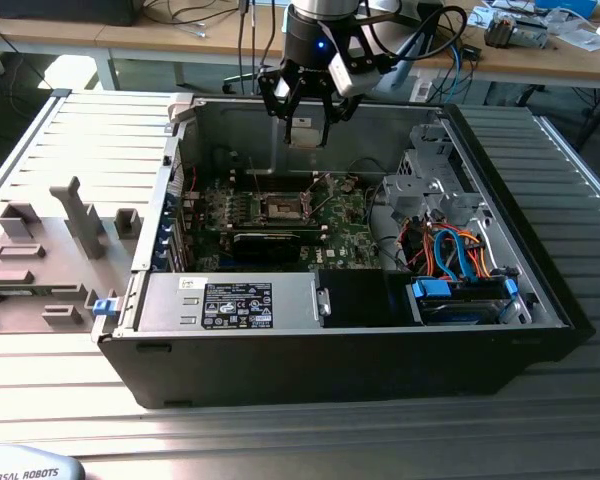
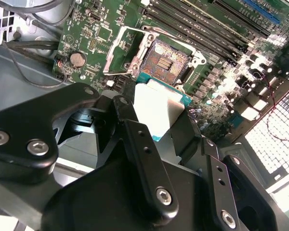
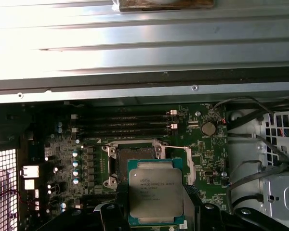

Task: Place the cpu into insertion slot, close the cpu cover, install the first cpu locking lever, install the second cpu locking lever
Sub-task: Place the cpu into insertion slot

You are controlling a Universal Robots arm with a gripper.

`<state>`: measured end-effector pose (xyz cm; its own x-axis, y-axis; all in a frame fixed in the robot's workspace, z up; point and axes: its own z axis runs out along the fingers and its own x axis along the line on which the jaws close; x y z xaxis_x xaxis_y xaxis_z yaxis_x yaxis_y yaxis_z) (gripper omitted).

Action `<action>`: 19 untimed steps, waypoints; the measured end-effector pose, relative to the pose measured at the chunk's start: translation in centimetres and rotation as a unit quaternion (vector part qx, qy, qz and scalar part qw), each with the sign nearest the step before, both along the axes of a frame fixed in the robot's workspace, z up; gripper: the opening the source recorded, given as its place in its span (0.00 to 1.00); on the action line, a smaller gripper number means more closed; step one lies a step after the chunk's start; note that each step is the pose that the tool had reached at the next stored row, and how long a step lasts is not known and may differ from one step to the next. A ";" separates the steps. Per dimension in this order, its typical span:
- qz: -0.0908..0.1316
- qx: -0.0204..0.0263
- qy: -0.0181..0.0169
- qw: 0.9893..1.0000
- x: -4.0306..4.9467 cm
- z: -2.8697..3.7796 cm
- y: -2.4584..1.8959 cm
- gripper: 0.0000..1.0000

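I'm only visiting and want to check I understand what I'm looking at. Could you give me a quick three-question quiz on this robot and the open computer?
1. True or false: the cpu already sits in the insertion slot.
2. Fill the gap: the claw is shut on the ____.
3. Pick one. The cpu cover is: A) shut over the slot, B) swung open, C) clamped in the claw.

Key: 1 false, it is held above the slot; 2 cpu; 3 B.
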<state>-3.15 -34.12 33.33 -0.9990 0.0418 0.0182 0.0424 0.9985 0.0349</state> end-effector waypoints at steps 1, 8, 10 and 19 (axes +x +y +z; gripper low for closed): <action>-0.001 0.000 0.000 1.000 0.00 0.00 0.00 0.54; -0.005 0.000 0.000 1.000 0.00 -0.01 0.00 0.54; -0.006 0.000 0.000 1.000 0.00 -0.01 0.00 0.54; -0.010 0.000 0.000 1.000 0.00 -0.02 0.00 0.54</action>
<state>-3.15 -34.12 33.31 -0.9980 0.0612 0.0182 0.0618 0.9975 0.0349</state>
